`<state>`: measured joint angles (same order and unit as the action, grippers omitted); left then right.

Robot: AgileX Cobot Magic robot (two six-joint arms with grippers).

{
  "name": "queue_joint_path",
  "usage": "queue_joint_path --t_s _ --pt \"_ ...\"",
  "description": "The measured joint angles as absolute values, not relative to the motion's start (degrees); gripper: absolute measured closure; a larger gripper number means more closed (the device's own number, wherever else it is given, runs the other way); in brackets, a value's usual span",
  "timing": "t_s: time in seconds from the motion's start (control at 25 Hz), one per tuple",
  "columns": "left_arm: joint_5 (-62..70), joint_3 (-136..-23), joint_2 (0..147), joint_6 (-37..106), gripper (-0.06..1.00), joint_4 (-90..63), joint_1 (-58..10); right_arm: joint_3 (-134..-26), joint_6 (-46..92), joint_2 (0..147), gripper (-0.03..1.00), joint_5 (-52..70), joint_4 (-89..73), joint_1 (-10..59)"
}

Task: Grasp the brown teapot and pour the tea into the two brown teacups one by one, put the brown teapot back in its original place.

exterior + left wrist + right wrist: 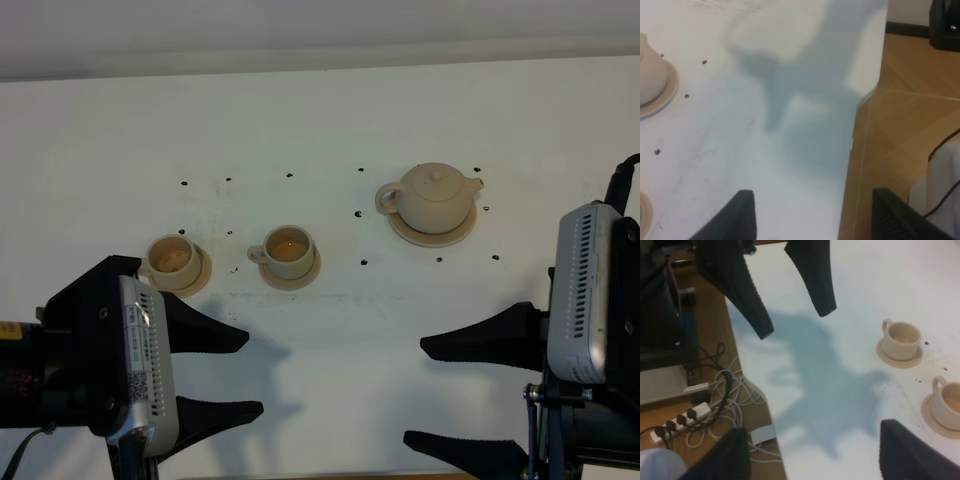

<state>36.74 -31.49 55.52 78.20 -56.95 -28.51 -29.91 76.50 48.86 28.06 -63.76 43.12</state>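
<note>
Near edge: left claw [255,373] and right claw [414,393], both spread wide and holding nothing, over the white desk [320,120]. Mid-desk: left teacup [172,260] and right teacup [289,252], each on its own saucer. Farther right: brown teapot [433,198], upright on its wider saucer [440,238].

No legible text anywhere.

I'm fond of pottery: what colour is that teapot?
The teapot is plain pale tan, no pattern; the exterior high view shows it best.
</note>
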Motion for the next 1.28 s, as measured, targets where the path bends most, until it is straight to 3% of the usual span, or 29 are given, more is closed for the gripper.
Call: queue_joint_path --t_s 0.6,0.92,1.28 --pt "33.22 -31.49 55.52 74.52 0.46 -52.5 -28.51 -29.91 74.98 48.73 0.41 26.55 -63.61 43.12" --pt "24.68 -32.96 54.83 58.46 0.46 -40.49 -28.2 -29.91 58.43 47.82 0.42 21.63 -51.37 39.42" --pt "24.95 -38.53 51.63 37.04 0.46 -22.24 -14.52 -30.6 40.94 42.5 0.42 21.5 -38.79 26.62"
